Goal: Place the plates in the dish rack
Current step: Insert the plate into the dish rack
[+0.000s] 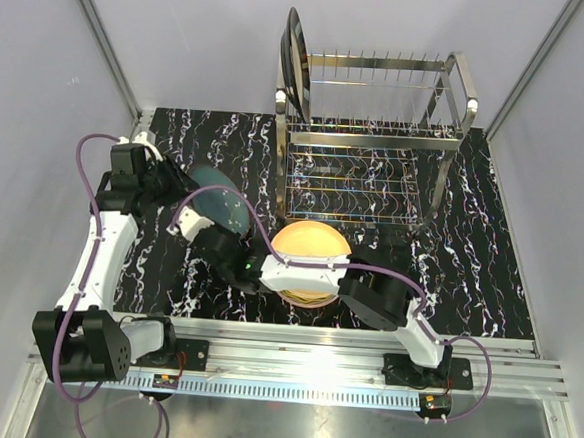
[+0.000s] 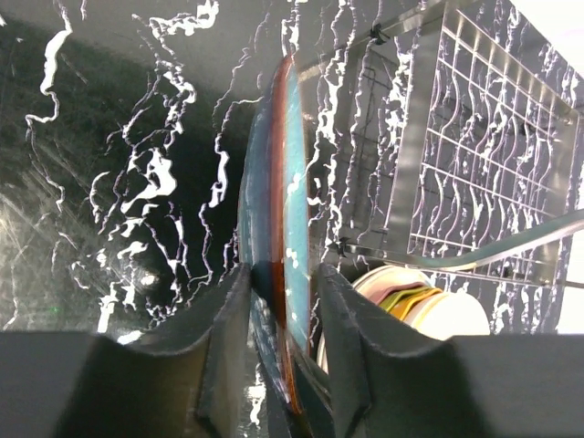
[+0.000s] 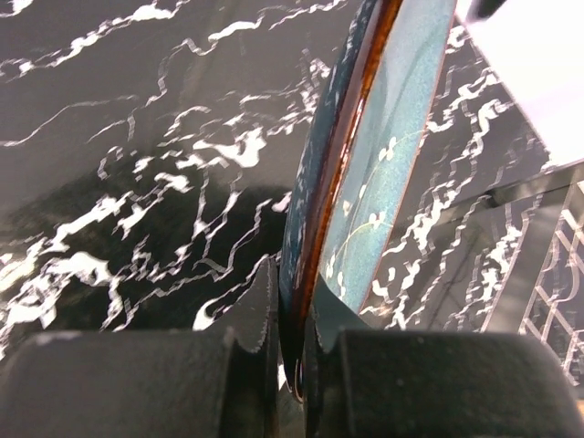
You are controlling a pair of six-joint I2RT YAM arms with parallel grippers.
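The teal plate (image 1: 218,202) stands on edge between the two grippers; whether its lower edge touches the table (image 1: 490,253) I cannot tell

The right gripper (image 3: 294,297) is clamped on the plate's rim. Both fingers press the brown edge, and the teal face lies to this gripper's right, running up and away ahead of the fingertips

The left gripper (image 2: 283,274) straddles the rim at another spot with its jaws parted. The plate rises straight ahead from between them, its back toward the left finger and its face toward the right one. A thin dark gap shows on the left side

From above, the two grippers sit close together, the right one just nearer the arm bases than the left

Ahead and to the right of the left gripper lies the stack (image 2: 424,306) of plates, flat on the table, with an orange-yellow one on top. The right arm crosses over its near part

Farther ahead of that gripper, beyond the stack, stands the rack (image 1: 378,135). A dark plate (image 1: 295,64) stands upright in its upper tier, at the end nearer the left gripper; the other tines hold nothing
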